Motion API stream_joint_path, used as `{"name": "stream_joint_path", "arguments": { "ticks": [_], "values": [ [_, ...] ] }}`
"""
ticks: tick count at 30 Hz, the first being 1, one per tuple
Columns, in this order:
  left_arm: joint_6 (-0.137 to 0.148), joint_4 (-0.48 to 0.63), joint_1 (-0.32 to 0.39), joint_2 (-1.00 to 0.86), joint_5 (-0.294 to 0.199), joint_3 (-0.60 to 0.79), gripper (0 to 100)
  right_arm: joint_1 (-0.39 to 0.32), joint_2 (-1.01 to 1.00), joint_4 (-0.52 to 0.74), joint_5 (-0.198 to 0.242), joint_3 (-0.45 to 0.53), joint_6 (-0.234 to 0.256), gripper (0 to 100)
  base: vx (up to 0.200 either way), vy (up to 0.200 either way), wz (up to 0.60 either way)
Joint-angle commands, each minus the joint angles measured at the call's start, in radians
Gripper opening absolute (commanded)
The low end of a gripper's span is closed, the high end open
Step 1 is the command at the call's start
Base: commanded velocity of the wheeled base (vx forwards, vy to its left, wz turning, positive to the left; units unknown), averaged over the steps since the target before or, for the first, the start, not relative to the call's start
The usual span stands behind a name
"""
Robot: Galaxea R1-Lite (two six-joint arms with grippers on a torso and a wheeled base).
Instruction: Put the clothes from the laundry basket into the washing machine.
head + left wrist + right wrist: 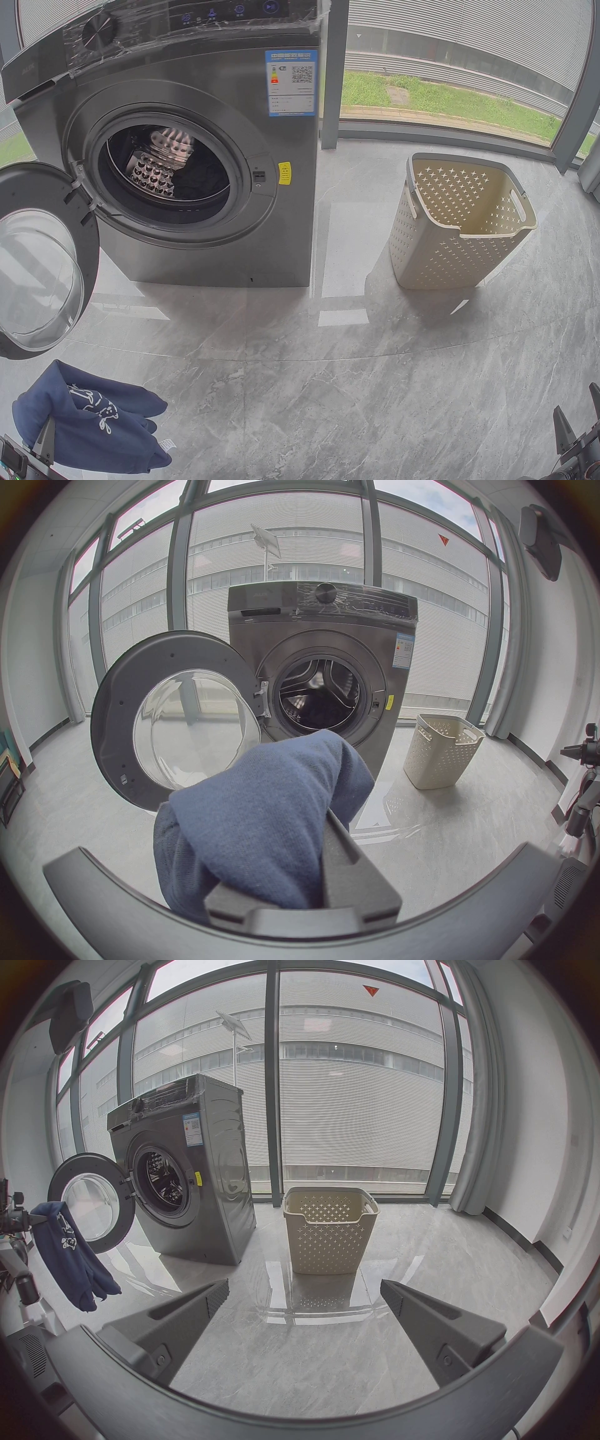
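Note:
A navy blue garment (pixel 94 415) with a white print hangs low at the near left, and my left gripper (pixel 31 453) is shut on it. In the left wrist view the garment (pixel 262 817) bulges over the fingers (pixel 350 867), facing the washing machine (pixel 325 686). The grey front-loading washing machine (pixel 187 156) stands at the far left with its round door (pixel 37 275) swung wide open. Something dark lies inside the drum (pixel 200 178). The cream laundry basket (pixel 431 256) stands to the right of the machine, and no clothes show inside it. My right gripper (pixel 304 1288) is open and holds nothing, low at the near right (pixel 578 425).
Grey marble-look floor stretches between me, the machine and the basket (pixel 328 1235). Tall windows with dark frames (pixel 334 75) run behind both. The open door juts out toward my left arm.

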Motion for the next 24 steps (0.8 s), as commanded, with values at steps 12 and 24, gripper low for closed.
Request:
{"name": "stream_joint_path", "arguments": {
  "ticks": [12,24],
  "values": [
    [-0.002,-0.001,-0.001,-0.014,0.0,0.018,0,-0.001,-0.016,0.001,0.0,0.018,0.0,100,0.133,0.0,0.0],
    [-0.005,-0.001,-0.001,-0.014,-0.001,0.018,0,-0.001,-0.016,0.001,0.001,0.018,-0.002,100,0.067,0.033,0.0]
  ]
}}
